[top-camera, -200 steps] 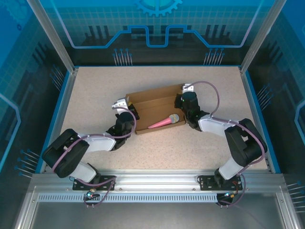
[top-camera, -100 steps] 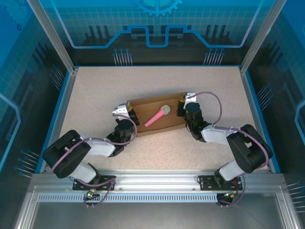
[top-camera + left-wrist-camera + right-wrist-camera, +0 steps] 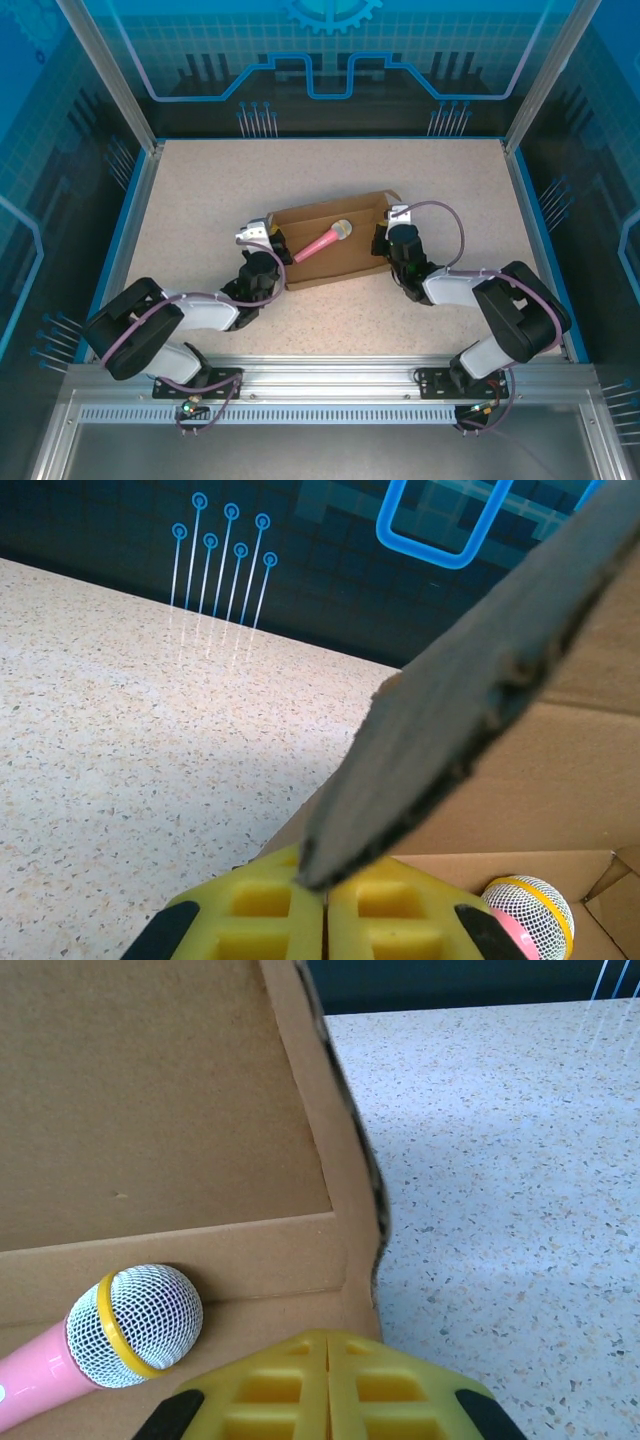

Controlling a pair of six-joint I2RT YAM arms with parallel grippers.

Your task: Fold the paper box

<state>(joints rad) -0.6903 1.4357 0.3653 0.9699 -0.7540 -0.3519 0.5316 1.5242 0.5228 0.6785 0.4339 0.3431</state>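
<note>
As I hold it at both ends: the paper box (image 3: 345,268) lies in the middle of the table (image 3: 200,190), open side up, with the pink microphone (image 3: 322,242) inside.
Left gripper (image 3: 325,905): my pads are pressed together, the left wall's edge nipped at their seam.
Right gripper (image 3: 327,1365): pads closed, seemingly pinching the foot of the right wall.
Just changed: I've drawn the box slightly toward my bases, and the microphone has rolled from the near wall toward the middle.
Meaning: the walls stand and the lid flap is still open. I judge closing comes next, and the loose microphone may shift.

Brown paper box (image 3: 352,264), pink microphone (image 3: 322,243), speckled table (image 3: 200,190)
</note>
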